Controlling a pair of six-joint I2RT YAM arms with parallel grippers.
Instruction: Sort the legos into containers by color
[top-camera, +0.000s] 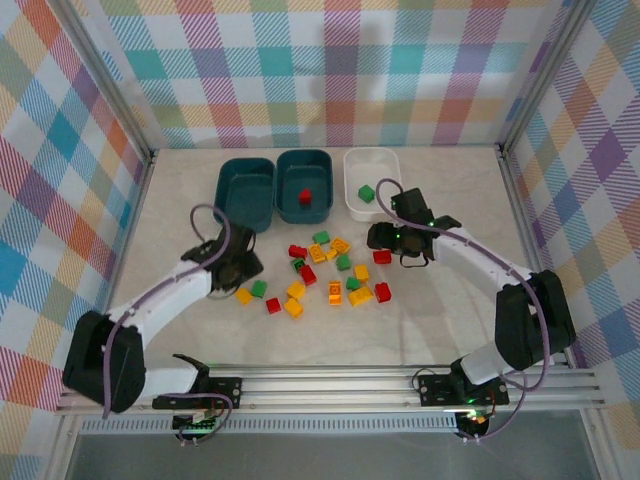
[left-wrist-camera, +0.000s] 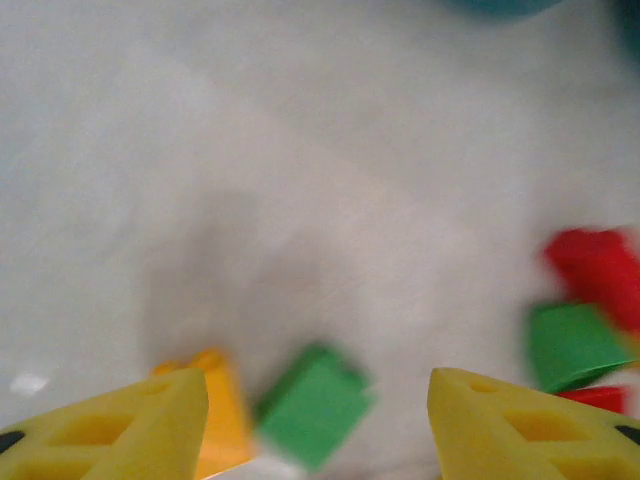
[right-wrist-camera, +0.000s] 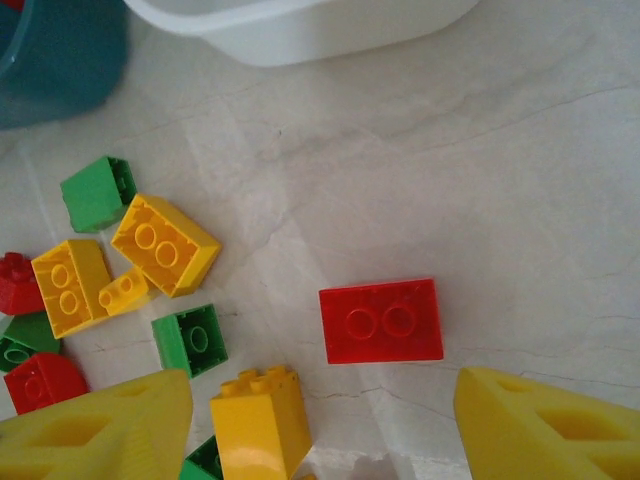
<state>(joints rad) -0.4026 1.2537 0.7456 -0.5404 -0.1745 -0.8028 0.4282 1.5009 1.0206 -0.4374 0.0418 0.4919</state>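
Your right gripper (right-wrist-camera: 322, 400) hangs spread wide around the lone red brick (right-wrist-camera: 381, 321) lying loose on the table (right-wrist-camera: 520, 200), seemingly lined up for the teal bin (top-camera: 290, 180) holding red, while your left gripper (left-wrist-camera: 318, 385), equally spread and empty, frames a green brick (left-wrist-camera: 315, 403).

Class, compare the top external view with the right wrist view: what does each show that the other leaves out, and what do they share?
Top external adds: the left teal bin, a green brick lying inside the white bin, and both arms from base to wrist. Right wrist adds: the hollow underside of the red brick lying ahead of the open right hand, and fine veins in the table. Shared: that red brick, the scattered bricks, and parts of the middle teal bin and white bin.
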